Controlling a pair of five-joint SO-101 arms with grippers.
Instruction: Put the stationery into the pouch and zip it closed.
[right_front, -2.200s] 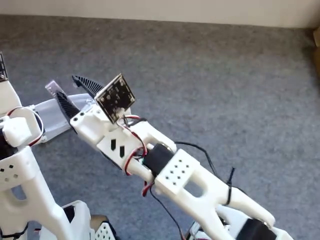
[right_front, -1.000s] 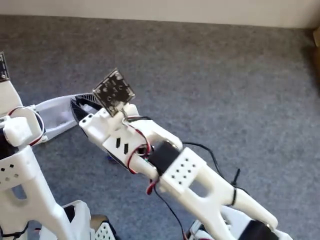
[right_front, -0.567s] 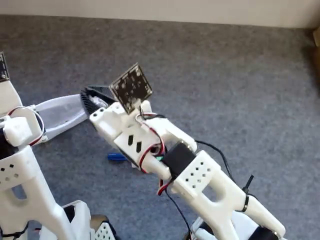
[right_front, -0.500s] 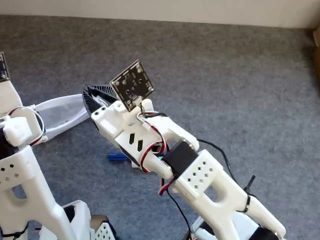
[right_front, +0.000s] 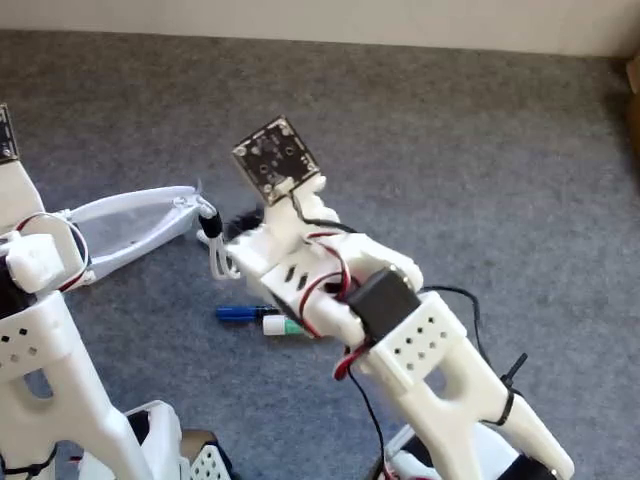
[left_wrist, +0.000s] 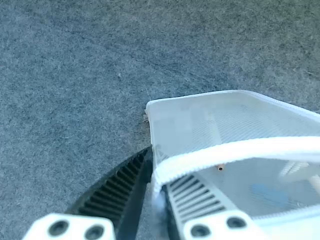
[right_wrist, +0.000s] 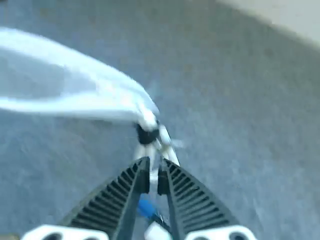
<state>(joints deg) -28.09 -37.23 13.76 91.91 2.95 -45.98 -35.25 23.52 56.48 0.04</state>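
Note:
The translucent white mesh pouch (right_front: 130, 220) hangs above the grey carpet between the two arms. My left gripper (left_wrist: 159, 187) is shut on the pouch's (left_wrist: 225, 130) edge at one end. At the other end my right gripper (right_front: 213, 248) is shut near the zipper pull (right_wrist: 149, 145), just off the pouch's tip (right_wrist: 75, 95). A blue pen (right_front: 238, 313) and a white-capped green marker (right_front: 278, 325) lie on the carpet under the right arm, outside the pouch. The blue pen (right_wrist: 146, 207) also shows below the right fingers. Something blue is dimly visible inside the pouch (left_wrist: 267, 192).
Grey carpet (right_front: 480, 150) stretches to a pale wall at the far side. The left arm's white body (right_front: 40, 330) stands at the near left. The right arm (right_front: 400, 340) crosses from the near right, with cables along it.
The right gripper, open at the pouch earlier, has shut and moved right, past the pouch's tip. The pens under the arm have come into sight.

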